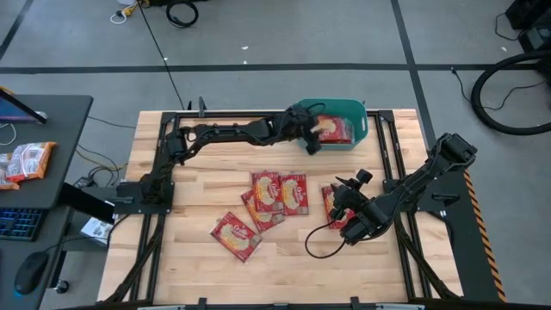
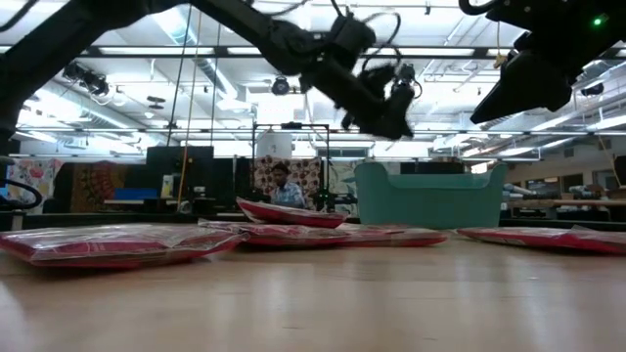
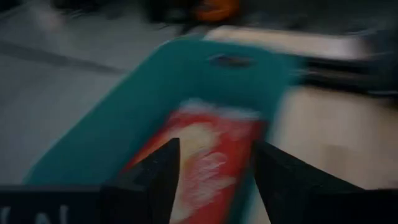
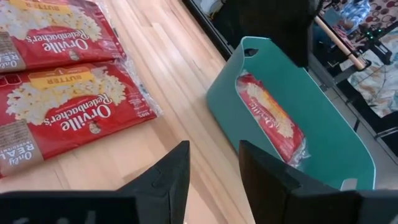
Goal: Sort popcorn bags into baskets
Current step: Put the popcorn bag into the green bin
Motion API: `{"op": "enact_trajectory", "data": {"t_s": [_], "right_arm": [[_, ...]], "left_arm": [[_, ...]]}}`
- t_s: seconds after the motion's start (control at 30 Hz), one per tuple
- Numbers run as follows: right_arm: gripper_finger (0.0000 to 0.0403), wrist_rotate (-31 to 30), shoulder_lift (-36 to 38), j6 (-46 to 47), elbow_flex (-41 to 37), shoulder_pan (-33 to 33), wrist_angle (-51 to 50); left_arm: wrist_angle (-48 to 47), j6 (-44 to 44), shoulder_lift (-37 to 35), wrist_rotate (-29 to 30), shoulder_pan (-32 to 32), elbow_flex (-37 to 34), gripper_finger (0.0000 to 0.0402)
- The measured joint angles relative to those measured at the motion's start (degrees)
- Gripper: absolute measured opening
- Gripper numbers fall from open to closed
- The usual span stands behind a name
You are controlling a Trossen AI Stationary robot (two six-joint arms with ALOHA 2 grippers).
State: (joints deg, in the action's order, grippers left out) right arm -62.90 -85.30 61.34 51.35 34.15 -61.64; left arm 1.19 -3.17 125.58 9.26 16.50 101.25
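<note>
Wooden table [image 1: 198, 194]: left gripper [image 1: 312, 138] spread above the tub [image 1: 361, 110]; right gripper [image 1: 343, 207] parted, empty. Bags [image 1: 293, 191] look light, slippery; pinch an edge.

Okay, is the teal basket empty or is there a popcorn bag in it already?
Not empty. One red popcorn bag lies inside the teal basket; the left gripper hangs over the basket with its fingers apart, nothing between them.

Left gripper [image 1: 312, 138] outstretched — fingers [image 3: 158, 177] parted.
</note>
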Motion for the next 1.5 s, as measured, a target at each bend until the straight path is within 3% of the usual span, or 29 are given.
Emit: {"op": "enact_trajectory", "data": {"t_s": [0.07,0.33,0.67,0.83,1.1,1.33,1.5], "right_arm": [[0.0142,0.50,0.00,0.00,0.00,0.00,-0.02],[0.0142,1.52,-0.02,1.22,0.00,0.00,-0.01],[0.0142,2.11,-0.02,1.95,-0.01,0.37,1.30],[0.0142,1.36,-0.04,1.52,0.00,0.37,1.69],[0.0142,0.62,-0.04,-0.43,0.00,-0.07,2.61],[0.0142,-0.40,-0.04,-1.96,0.00,-0.11,3.66],[0.0142,-0.52,-0.04,-2.83,0.00,-0.51,4.14]], "left_arm": [[-2.00,-1.05,-1.86,-3.86,-0.43,0.00,0.0209],[-15.10,-8.48,-10.25,-3.83,-2.93,-1.10,0.0199],[-16.04,-7.71,-23.49,-3.54,-8.77,-21.67,0.0190],[-16.99,-5.53,-29.00,0.11,-13.40,-29.59,0.0190],[-21.21,-5.37,-33.01,3.85,-19.49,-35.73,0.0190],[-26.90,-11.26,-33.09,10.75,-23.06,-42.79,0.0190],[-25.25,-18.31,-33.04,15.80,-23.53,-48.92,0.0190]]}}
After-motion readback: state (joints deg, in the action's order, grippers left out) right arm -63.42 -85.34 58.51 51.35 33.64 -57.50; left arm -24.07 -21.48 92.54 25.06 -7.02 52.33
